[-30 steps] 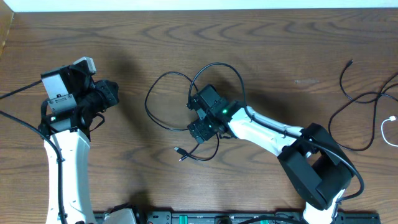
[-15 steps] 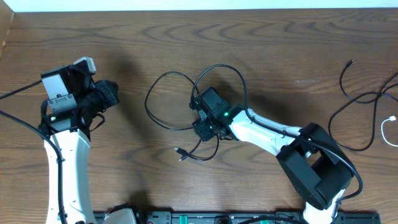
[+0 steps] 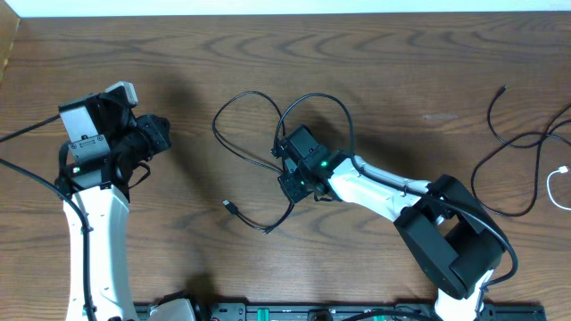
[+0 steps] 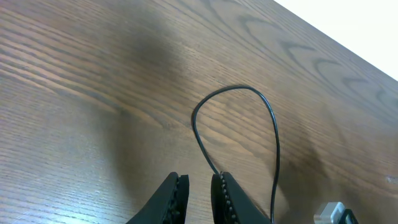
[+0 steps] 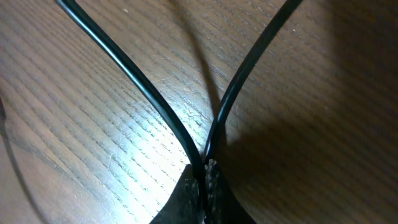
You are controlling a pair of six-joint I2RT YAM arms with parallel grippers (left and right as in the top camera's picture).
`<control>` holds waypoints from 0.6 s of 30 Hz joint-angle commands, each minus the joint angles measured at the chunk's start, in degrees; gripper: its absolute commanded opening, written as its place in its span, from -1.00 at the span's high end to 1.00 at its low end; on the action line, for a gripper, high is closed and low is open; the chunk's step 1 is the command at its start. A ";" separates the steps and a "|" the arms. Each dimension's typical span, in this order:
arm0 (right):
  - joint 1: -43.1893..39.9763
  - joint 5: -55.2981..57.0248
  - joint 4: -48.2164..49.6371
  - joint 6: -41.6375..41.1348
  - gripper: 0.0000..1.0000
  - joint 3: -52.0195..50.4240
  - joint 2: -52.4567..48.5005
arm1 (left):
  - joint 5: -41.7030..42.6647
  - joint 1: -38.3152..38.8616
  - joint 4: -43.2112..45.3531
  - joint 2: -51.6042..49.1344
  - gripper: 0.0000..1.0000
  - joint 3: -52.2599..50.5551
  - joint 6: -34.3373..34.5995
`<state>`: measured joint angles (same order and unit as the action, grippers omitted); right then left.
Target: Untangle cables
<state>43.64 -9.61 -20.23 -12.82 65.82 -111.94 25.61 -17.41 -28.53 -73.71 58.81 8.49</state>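
A tangle of thin black cables point(image 3: 243, 100) loops across the middle of the table. One plug end point(image 3: 228, 205) lies at its lower left. My right gripper point(image 3: 287, 184) sits in the loops, shut on a black cable. In the right wrist view two black strands point(image 5: 127, 71) run together into the closed fingertips of that gripper point(image 5: 205, 180). My left gripper point(image 3: 161, 135) hovers well to the left, apart from the tangle. The left wrist view shows this left gripper point(image 4: 199, 191) with a narrow gap and nothing between its fingers. A cable loop point(image 4: 235, 89) lies just beyond it.
At the far right lie more black cables point(image 3: 513, 143) and a thin white cord point(image 3: 553, 189). The table's back edge runs along the top. Arm bases and a rail point(image 3: 294, 312) line the front edge. Thick black robot wires trail off at the left point(image 3: 27, 134).
My right gripper has closed on the black cable. The cable's loop has shifted and its plug end has slid to the left. The left arm has not moved.
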 commanded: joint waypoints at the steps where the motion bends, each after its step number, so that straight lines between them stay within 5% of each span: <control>1: 0.59 -0.09 -0.76 -1.97 0.98 -1.62 -1.99 | 0.92 0.15 -0.17 0.52 0.62 0.44 -1.20; 18: -15.13 36.83 -7.06 2.43 0.98 8.41 30.42 | 0.90 0.15 -0.39 0.52 0.62 0.44 -1.25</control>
<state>32.82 15.20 -26.76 -11.99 73.52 -86.74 25.65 -17.41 -28.73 -73.71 58.81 8.49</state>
